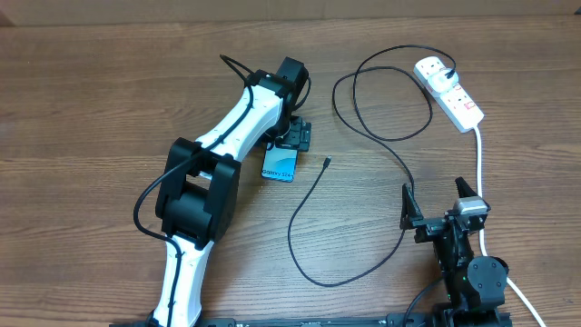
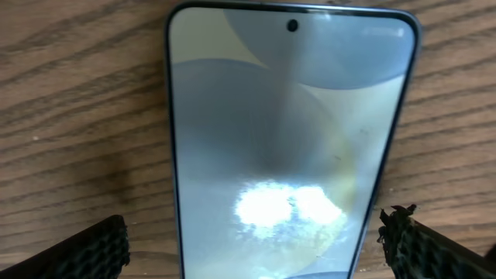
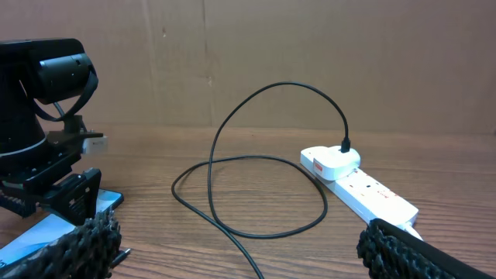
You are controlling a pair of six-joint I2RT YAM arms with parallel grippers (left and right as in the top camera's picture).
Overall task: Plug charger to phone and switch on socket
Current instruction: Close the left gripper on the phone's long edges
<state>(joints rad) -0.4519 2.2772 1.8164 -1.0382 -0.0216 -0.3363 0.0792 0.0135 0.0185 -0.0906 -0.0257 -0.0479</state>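
The phone (image 1: 280,167) lies flat on the wooden table, its light blue-green screen up; it fills the left wrist view (image 2: 287,147). My left gripper (image 1: 292,136) is open, low over the phone, its fingers either side of it without touching (image 2: 252,246). The charger cable (image 1: 381,136) loops across the table; its connector tip (image 1: 326,163) lies just right of the phone, and its plug (image 1: 435,69) sits in the socket (image 1: 458,102), a white power strip at the far right, also in the right wrist view (image 3: 364,190). My right gripper (image 1: 442,202) is open and empty near the front edge.
The socket's thick white cord (image 1: 478,168) runs down past my right gripper. The cable (image 3: 256,186) loops between the two arms. A brown cardboard wall (image 3: 310,46) stands behind the table. The left arm (image 1: 204,191) stretches diagonally over the table's left-centre.
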